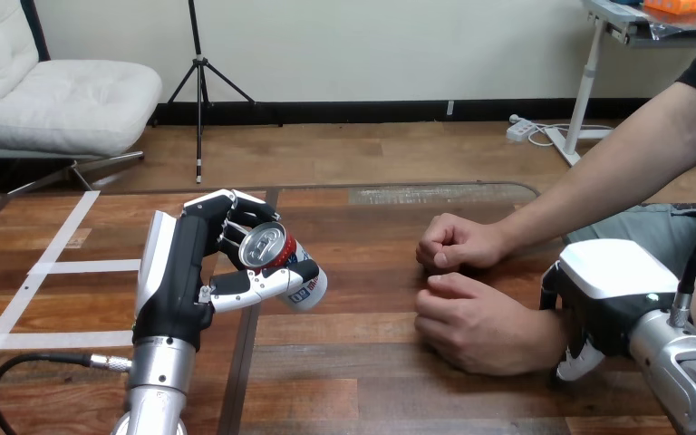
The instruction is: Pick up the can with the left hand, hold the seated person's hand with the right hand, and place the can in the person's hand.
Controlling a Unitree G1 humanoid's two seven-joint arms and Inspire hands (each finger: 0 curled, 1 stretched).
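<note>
My left hand [181, 272] is shut on a can [267, 246] with a silver top and a red, white and blue body, left of the table's middle. The can is tilted, its top facing me, with the thumb across its side. The person's two hands rest on the table right of the middle. The farther one [458, 243] is a fist. The nearer one [476, 328] lies palm down, fingers loosely bent. My right hand [603, 299] sits over the wrist of that nearer hand, a fingertip curling down on the wrist's near side. About a hand's width separates the can from the person's hands.
White tape lines [59, 267] cross the wooden table [344, 381] at the left. The person's forearm [616, 172] reaches in from the upper right to the farther hand.
</note>
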